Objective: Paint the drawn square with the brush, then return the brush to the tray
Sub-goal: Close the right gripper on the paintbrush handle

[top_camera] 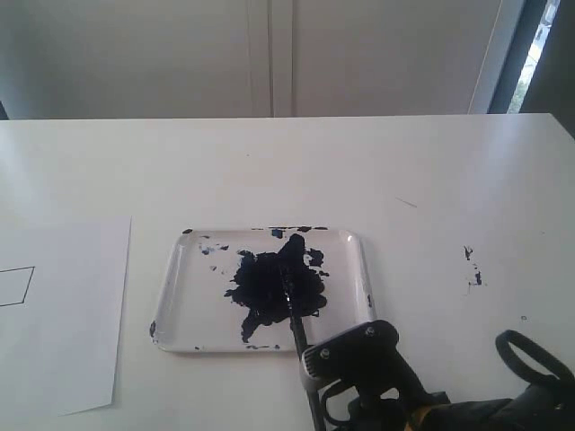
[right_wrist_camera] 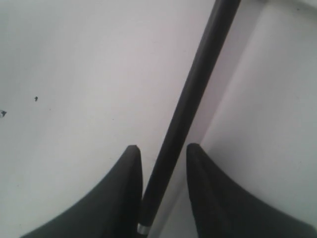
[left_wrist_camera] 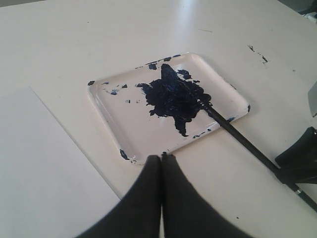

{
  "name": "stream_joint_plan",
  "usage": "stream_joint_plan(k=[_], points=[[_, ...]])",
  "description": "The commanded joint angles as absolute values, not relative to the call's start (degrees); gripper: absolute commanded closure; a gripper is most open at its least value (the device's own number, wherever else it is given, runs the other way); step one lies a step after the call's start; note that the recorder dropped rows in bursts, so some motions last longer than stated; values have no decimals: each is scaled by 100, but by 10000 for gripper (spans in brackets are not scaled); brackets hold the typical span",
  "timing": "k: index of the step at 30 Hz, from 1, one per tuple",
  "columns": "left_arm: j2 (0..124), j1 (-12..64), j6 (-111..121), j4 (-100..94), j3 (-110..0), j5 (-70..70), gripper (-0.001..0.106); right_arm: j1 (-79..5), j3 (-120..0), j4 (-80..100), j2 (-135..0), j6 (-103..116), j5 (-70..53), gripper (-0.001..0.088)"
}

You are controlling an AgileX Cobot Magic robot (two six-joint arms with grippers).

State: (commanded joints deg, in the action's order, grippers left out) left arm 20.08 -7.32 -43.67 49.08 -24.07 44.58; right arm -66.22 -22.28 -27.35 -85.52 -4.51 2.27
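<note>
The white tray (top_camera: 175,269) holds a large blue-black paint blot. The brush (top_camera: 293,314) lies with its dark tip in the blot and its black handle sticking out over the tray's near rim. My right gripper (right_wrist_camera: 162,148) is open, one finger on each side of the brush handle (right_wrist_camera: 190,99), with a gap still showing on one side. The drawn square (top_camera: 16,285) is a thin outline on the white paper at the far left. My left gripper (left_wrist_camera: 162,156) is shut on nothing, held high above the table, away from the tray (left_wrist_camera: 114,106).
The white paper sheet (top_camera: 72,305) lies left of the tray. Dark paint specks (top_camera: 472,265) mark the table to the right. A black cable loop (top_camera: 530,359) sits at the lower right beside my right arm.
</note>
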Motion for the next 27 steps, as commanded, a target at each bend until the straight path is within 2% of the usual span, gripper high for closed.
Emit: stream_joint_plan(k=[2, 7, 23, 27], points=[[2008, -732, -4367, 4908, -2407, 4458, 1053, -6622, -2228, -2735, -8576, -472, 227, 574], [2008, -732, -4367, 4908, -2407, 4458, 1053, -6622, -2228, -2735, -8670, -469, 227, 660], [2008, -732, -4367, 4908, -2407, 4458, 1053, -6622, -2231, -2735, -8674, -575, 107, 675], [2008, -732, -4367, 4908, -2407, 4458, 1053, -6622, -2320, -2735, -8674, -604, -165, 655]])
